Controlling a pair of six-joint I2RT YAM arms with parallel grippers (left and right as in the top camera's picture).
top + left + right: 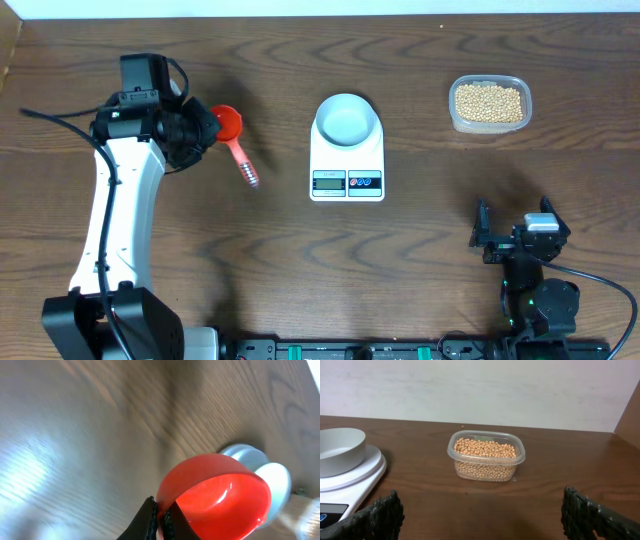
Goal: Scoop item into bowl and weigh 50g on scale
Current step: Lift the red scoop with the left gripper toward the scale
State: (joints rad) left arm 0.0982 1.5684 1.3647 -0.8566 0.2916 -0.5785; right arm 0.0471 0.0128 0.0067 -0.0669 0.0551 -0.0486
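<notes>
Hazards: the scale (pixel 347 165), with the bowl (pixel 347 120) seated on it, can be knocked during transfer, falsifying the reading. The tub (pixel 489 103), holding the beans (pixel 485 449), stands well apart from the scoop (pixel 220 495); the left gripper (pixel 160 514), jaws narrow and apparently pinching only the cup rim, may let it twist and spill. The right gripper (pixel 482 515), jaws wide, holds nothing. Count: two grippers, one scale, one tub, one bowl, one scoop; beans too many to count.

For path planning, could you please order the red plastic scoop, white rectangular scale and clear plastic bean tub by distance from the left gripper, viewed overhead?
1. Red plastic scoop, at the left gripper.
2. White rectangular scale, table centre.
3. Clear plastic bean tub, far right.
</notes>
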